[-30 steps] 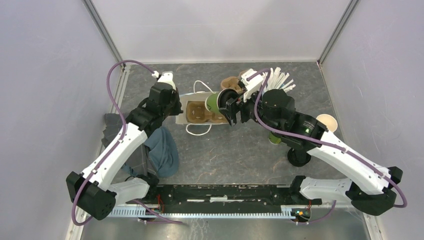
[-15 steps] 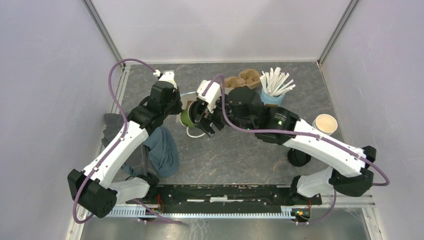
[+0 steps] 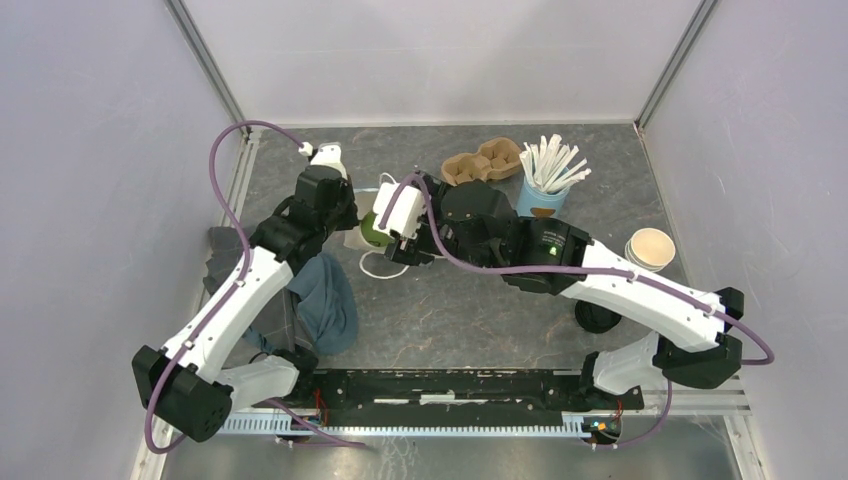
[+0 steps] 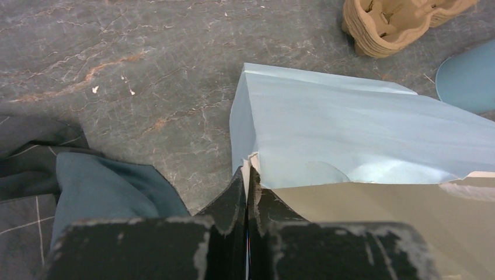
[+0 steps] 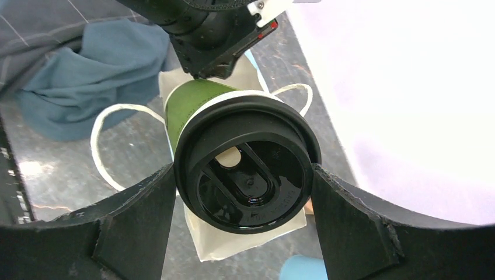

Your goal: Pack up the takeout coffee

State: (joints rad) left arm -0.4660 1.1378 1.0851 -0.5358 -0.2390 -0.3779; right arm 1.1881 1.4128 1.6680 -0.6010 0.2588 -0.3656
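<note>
The takeout coffee (image 5: 251, 175), a dark-green cup (image 3: 374, 230) with a round black lid, hangs tilted at the open mouth of the light-blue bag (image 4: 350, 122). My right gripper (image 5: 242, 172) is shut on it, one finger on each side of the lid. How deep the cup's base reaches into the bag is hidden. The bag's cream inside (image 5: 233, 245) shows below the lid. At the bag's near corner my left gripper (image 4: 248, 175) is shut on the rim, which stands pinched between its jaws. In the top view the left gripper (image 3: 347, 218) sits just left of the cup.
A crumpled blue cloth (image 3: 325, 300) lies near the left arm. At the back stand a cardboard cup carrier (image 3: 483, 162) and a light-blue cup of white sticks (image 3: 545, 195). An open paper cup (image 3: 650, 247) and a black round thing (image 3: 598, 317) sit at the right.
My right gripper has carried the cup leftward, from beside the cardboard carrier to the bag's mouth. The left gripper has kept its hold on the bag's rim and barely moved.
</note>
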